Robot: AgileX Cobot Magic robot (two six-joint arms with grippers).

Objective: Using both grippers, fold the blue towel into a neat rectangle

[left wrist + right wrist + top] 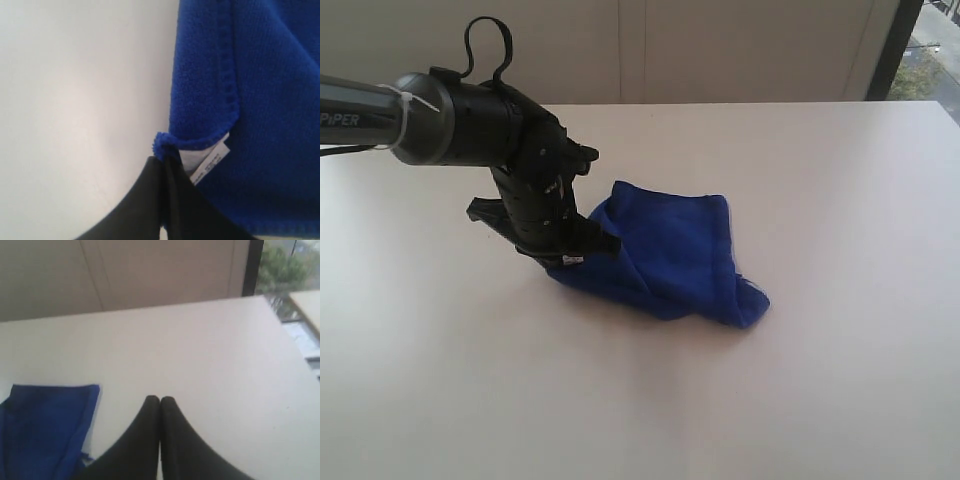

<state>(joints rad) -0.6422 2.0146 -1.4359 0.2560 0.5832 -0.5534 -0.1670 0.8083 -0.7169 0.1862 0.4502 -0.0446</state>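
Left wrist view: left end effector [162,161] pinched shut on blue towel [260,75] corner by white tag [210,162].
Towel lies bunched mid tabletop [820,180]; right end effector [160,400] closed, empty, clear of cloth. Risk: grip only on hem tip, could slip; one-corner pull likely skews the fold.

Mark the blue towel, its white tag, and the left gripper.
blue towel [670,250], exterior view, middle of the cloth.
white tag [210,161], left wrist view, centre of the label.
left gripper [163,164], left wrist view, between the closed fingertips.
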